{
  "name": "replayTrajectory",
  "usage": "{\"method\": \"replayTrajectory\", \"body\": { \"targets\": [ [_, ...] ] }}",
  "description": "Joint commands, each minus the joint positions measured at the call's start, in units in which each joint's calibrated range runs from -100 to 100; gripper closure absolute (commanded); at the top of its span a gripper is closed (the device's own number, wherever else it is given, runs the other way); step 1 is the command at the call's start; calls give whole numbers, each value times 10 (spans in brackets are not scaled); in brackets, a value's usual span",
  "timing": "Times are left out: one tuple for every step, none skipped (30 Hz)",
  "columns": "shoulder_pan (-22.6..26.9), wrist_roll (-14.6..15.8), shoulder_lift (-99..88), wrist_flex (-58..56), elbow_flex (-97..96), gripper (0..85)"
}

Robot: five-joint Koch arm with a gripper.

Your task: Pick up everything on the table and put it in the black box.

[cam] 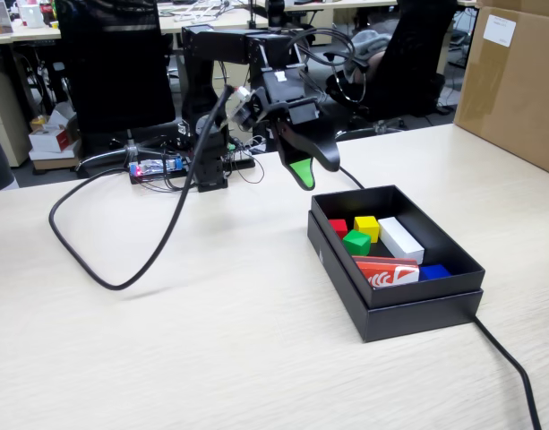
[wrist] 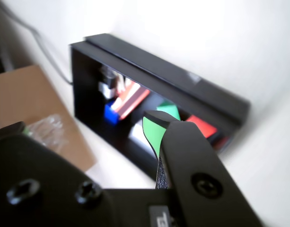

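Note:
The black box (cam: pixel 408 315) stands on the table at the right, and the wrist view shows the black box (wrist: pixel 182 81) from the side. Inside it, close together at the far left end, lie the red cube (cam: pixel 338 227), the yellow cube (cam: pixel 367 225) and the green cube (cam: pixel 356 242). In the blurred wrist view the green cube (wrist: pixel 169 109) and red cube (wrist: pixel 202 126) show; the yellow one is hidden. My gripper (cam: pixel 314 170) hangs in the air just beyond the box's far left corner. The gripper (wrist: pixel 83 124) is open, with nothing between its green-padded fingers (wrist: pixel 152 133).
Also in the box are a long white block (cam: pixel 401 239), a flat red-and-white packet (cam: pixel 386 270) and a blue piece (cam: pixel 433 270). A big brown carton (cam: pixel 516 81) stands at the far right. A thick black cable (cam: pixel 122 278) loops across the left of the table; another cable (cam: pixel 516 367) runs from the box to the front edge.

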Motion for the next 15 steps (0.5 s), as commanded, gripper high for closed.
{"method": "replayTrajectory", "body": {
  "targets": [
    [-32,-47,-164,86,-163,362],
    [-36,-53,-193,105,-210,362],
    [-42,-61,-230,144,-273,360],
    [-48,-68,-265,182,-334,366],
    [-57,-70,-328,230,-433,363],
    [-59,-70,-351,245,-466,363],
    [-60,-68,-372,254,-497,362],
    [-61,-66,-394,267,-528,362],
    [-61,-65,-416,283,-559,360],
    [-63,-64,-433,303,-589,360],
    [-64,-64,-445,331,-622,364],
    [-66,-65,-461,361,-655,370],
    [-67,-65,-476,384,-684,370],
    [-67,-65,-488,397,-708,370],
    [-69,-64,-497,403,-726,370]
  ]
}}
